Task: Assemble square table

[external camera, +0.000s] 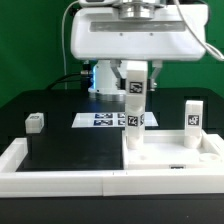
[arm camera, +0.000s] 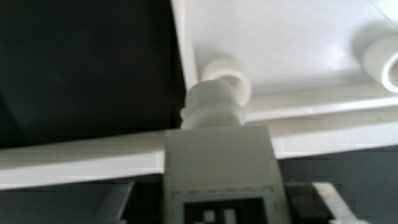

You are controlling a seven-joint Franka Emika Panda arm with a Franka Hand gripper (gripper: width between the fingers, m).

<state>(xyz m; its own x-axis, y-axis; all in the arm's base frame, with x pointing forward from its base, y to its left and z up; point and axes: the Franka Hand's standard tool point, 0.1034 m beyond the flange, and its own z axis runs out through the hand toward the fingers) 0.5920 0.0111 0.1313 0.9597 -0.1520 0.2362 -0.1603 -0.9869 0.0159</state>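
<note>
White plastic leg (external camera: 133, 125) looks light, stiff, perhaps slippery; the gripper (external camera: 134, 78), jaws partly closed, holds it near its upper end, upright in the air above another leg on the table top (external camera: 175, 160).

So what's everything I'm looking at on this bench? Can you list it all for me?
table top: one, white, flat on the black surface, toward the exterior view's right.
legs: at least four, white with black-and-white tags. One is upright in the air above another on the table top, one stands further to the exterior view's right, and one sits apart on the exterior view's left.
marker board: one, white with black tags, flat behind the middle.
rim bars: white, count unclear, edging the black surface.
black surface: one, under everything.
arm: one, white, above the middle.
gripper: one, closed on the upright leg.
</note>
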